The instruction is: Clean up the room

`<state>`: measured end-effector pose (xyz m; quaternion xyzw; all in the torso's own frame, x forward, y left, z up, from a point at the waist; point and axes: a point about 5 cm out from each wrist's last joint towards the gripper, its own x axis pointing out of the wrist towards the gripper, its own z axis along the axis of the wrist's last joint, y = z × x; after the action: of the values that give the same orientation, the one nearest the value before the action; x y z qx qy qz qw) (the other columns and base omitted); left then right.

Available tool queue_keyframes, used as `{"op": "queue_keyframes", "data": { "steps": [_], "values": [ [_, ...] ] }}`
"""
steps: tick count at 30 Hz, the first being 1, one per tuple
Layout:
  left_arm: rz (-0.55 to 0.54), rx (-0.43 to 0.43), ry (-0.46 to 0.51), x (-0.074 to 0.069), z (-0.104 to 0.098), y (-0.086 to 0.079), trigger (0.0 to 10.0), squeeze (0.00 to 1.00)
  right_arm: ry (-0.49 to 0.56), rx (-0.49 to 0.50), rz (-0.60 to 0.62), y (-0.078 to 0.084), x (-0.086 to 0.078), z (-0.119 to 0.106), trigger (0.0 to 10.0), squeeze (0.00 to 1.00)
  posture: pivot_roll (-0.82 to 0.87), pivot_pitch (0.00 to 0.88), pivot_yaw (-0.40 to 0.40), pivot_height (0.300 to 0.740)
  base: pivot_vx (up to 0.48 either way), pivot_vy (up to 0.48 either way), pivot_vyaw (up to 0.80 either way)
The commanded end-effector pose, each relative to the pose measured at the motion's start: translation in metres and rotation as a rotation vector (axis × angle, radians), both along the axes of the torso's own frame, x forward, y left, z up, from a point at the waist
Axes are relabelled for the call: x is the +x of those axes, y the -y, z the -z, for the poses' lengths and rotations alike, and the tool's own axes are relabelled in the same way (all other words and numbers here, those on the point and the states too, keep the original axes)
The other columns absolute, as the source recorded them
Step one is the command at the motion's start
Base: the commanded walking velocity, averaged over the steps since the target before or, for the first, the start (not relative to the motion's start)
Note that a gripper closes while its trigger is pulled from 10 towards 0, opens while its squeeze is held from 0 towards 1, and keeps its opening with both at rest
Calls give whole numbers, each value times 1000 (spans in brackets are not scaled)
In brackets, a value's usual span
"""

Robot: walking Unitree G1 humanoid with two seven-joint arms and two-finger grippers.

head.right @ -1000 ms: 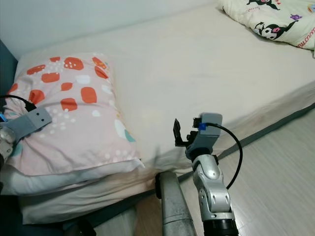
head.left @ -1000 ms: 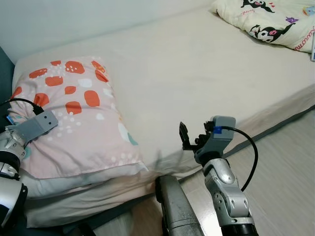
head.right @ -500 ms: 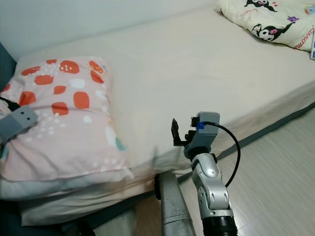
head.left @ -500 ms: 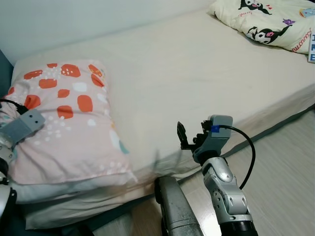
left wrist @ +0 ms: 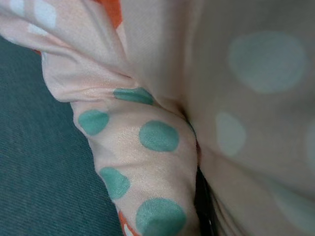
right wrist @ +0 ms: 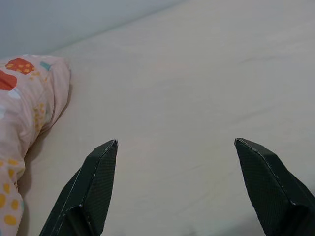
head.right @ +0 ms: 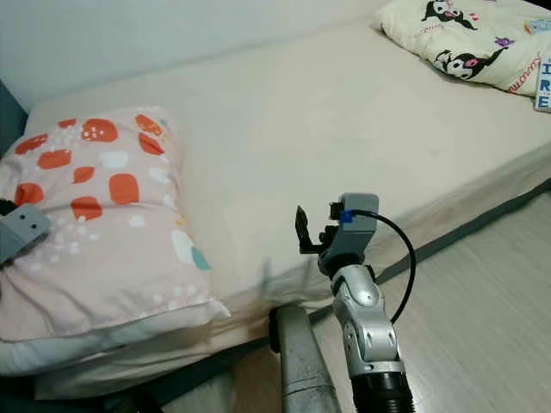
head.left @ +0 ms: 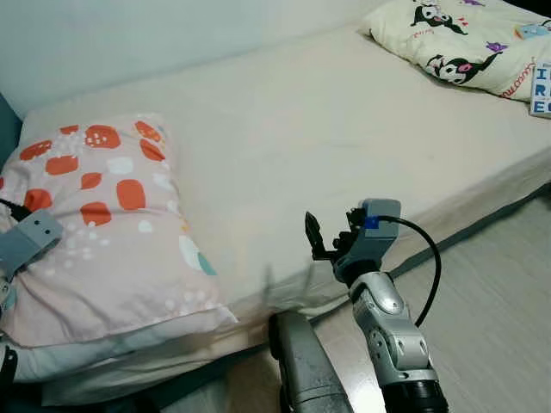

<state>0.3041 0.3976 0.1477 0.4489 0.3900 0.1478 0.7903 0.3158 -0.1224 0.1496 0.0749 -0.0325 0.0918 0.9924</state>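
Lying at the head end of the bed (head.left: 344, 129) is a pink pillow (head.left: 103, 224) with orange spots. The left gripper (left wrist: 204, 211) is at the pillow's outer edge, by the dark blue wall side. Pillow cloth is bunched up tight around it, so it is probably pinching the pillow, though its fingers are mostly hidden in the folds. The right gripper (right wrist: 177, 191) floats over the bare bed beside the pillow, fingers spread wide and holding nothing. The pillow looks soft, light and floppy. It will sag if lifted by one corner, so grabbing a thick fold at the edge is best. A cartoon pillow (head.left: 456, 39) sits far from the pillow, at the other end.
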Motion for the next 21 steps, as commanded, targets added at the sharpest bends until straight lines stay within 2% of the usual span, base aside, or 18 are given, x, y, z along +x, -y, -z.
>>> {"op": "queue_keyframes", "data": {
  "steps": [1, 10, 12, 16, 17, 21],
  "values": [
    [-197, 7, -86, -37, 1, -35, 10000, 0, -9, -1, -32, -8, -1, 4, 10000, 0, -261, 145, 56, 555, 0, 0, 0],
    [-252, -48, -102, -41, 9, -32, 10000, 0, -10, 0, -41, -9, 0, 4, 10000, 0, -258, 145, 52, 555, 0, 0, 0],
    [-242, -101, -87, -35, 14, -24, 10000, 0, -11, 0, -45, -10, 0, 5, 10000, 0, -258, 147, 52, 555, 0, 0, 0],
    [-214, -119, -66, -29, 16, -18, 10000, 0, -11, 1, -46, -10, 0, 5, 10000, 0, -258, 146, 50, 555, 0, 0, 0],
    [-185, -119, -36, -23, 16, -12, 10000, 1000, -11, 0, -47, -10, 0, 5, 10000, 0, -259, 145, 51, 555, 0, 0, 0],
    [-173, -130, -17, -17, 14, -7, 10000, 1000, -10, -1, -45, -9, 0, 5, 10000, 0, -267, 142, 52, 555, 0, 0, 0]
  ]
}}
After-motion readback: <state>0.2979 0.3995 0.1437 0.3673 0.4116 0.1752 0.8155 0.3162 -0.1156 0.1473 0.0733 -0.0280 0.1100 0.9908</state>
